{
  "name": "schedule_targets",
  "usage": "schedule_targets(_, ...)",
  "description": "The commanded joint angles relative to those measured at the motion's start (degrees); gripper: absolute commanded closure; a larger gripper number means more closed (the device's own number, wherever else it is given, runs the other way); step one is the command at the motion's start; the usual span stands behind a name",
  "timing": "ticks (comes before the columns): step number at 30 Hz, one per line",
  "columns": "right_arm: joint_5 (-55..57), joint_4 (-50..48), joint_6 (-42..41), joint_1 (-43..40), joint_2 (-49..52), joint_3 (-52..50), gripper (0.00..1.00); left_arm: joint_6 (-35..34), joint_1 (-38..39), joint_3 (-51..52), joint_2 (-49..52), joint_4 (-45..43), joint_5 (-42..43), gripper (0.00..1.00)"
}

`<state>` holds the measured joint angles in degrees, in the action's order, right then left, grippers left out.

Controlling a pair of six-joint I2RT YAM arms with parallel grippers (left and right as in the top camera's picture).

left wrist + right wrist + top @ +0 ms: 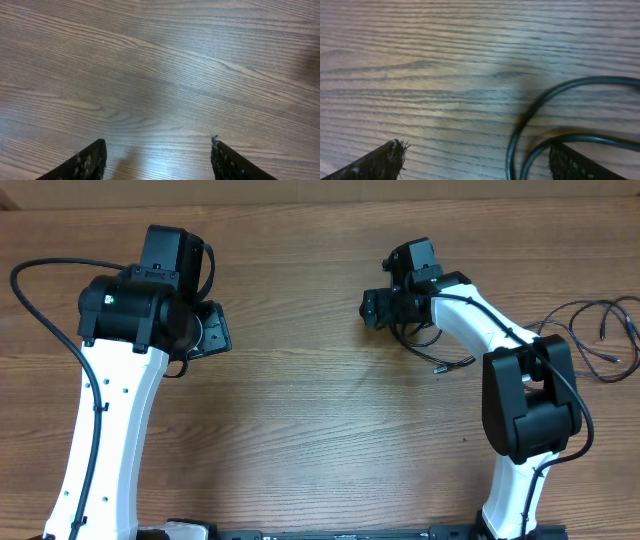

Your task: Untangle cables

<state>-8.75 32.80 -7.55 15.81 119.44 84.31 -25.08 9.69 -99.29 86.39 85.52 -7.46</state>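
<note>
My right claw (475,150) is open wide and holds nothing. A thin black cable (517,131) curves in two loops on the brown wooden table (420,60), between my fingers (375,165) and close to one of them. From above, it runs under my right arm (470,315) to a small plug end (440,368). More thin black cables (603,332) lie looped near the table's right edge. My left claw (158,142) is partly open, over bare wood, well apart from them
</note>
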Motion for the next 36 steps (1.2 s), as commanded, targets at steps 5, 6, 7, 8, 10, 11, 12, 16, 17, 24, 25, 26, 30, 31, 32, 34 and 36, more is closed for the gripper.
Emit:
schedule_targets(5, 3.34, 0.68, -6.95, 0.48, 2.21, 0.79, 0.11, 0.85, -0.28, 0.26, 0.24, -0.02, 1.14, 0.34)
schedule_targets(6, 3.3, 0.68, -7.52, 0.48, 2.29, 0.39, 0.11, 0.85, -0.28, 0.26, 0.24, -0.02, 1.11, 0.34)
schedule_targets(7, 3.37, 0.66, -7.67, 0.48, 2.34, 0.04, 0.11, 0.85, -0.28, 0.26, 0.24, -0.02, 1.11, 0.34)
schedule_targets(8, 3.37, 0.66, -7.67, 0.48, 2.34, -0.15, 0.11, 0.85, -0.28, 0.26, 0.24, -0.04, 1.11, 0.33)
schedule_targets(10, 3.37, 0.63, -7.65, 0.48, 2.34, -0.37, 0.11, 0.85, -0.28, 0.26, 0.24, -0.07, 1.11, 0.33)
schedule_targets(11, 3.3, 0.63, -7.67, 0.48, 2.34, -0.37, 0.11, 0.85, -0.28, 0.26, 0.24, -0.07, 1.11, 0.33)
schedule_targets(12, 3.13, 0.63, -7.65, 0.48, 2.34, -0.37, 0.11, 0.85, -0.28, 0.24, 0.24, -0.07, 1.11, 0.33)
schedule_targets(16, -2.14, 0.9, -7.65, 0.63, 2.36, -0.37, 0.23, 0.85, -0.28, 0.24, 0.24, -0.04, 1.14, 0.33)
schedule_targets(17, -3.23, 1.16, -7.67, 0.63, 2.36, -0.37, 0.36, 0.85, -0.28, 0.26, 0.24, -0.02, 1.14, 0.34)
schedule_targets(24, -3.82, 3.58, -7.69, 0.63, 2.36, -0.35, 0.96, 0.85, -0.28, 0.26, 0.24, -0.02, 1.14, 0.33)
schedule_targets(25, -3.96, 4.04, -7.67, 0.63, 2.32, -0.28, 0.96, 0.85, -0.28, 0.24, 0.24, -0.02, 1.14, 0.33)
schedule_targets(26, -4.48, 5.22, -7.65, 0.46, 1.99, -0.17, 0.96, 0.85, -0.28, 0.26, 0.24, -0.02, 1.14, 0.33)
schedule_targets(30, -4.42, 9.66, -6.93, -0.28, -0.44, 1.73, 0.96, 0.85, -0.28, 0.26, 0.24, -0.13, 1.11, 0.33)
schedule_targets(31, -4.44, 10.95, -6.1, -0.52, -1.31, 2.64, 0.96, 0.85, -0.28, 0.26, 0.24, -0.13, 1.11, 0.33)
schedule_targets(32, -4.39, 12.55, -5.38, -0.81, -2.38, 3.93, 0.96, 0.85, -0.28, 0.26, 0.24, -0.11, 1.14, 0.33)
schedule_targets(34, -4.13, 16.15, -4.35, -1.62, -5.2, 7.52, 0.96, 0.87, -0.28, 0.26, 0.24, -0.11, 1.11, 0.33)
schedule_targets(36, -3.74, 18.91, -4.35, -2.64, -7.58, 10.78, 0.96, 0.87, -0.28, 0.24, 0.24, -0.13, 1.11, 0.33)
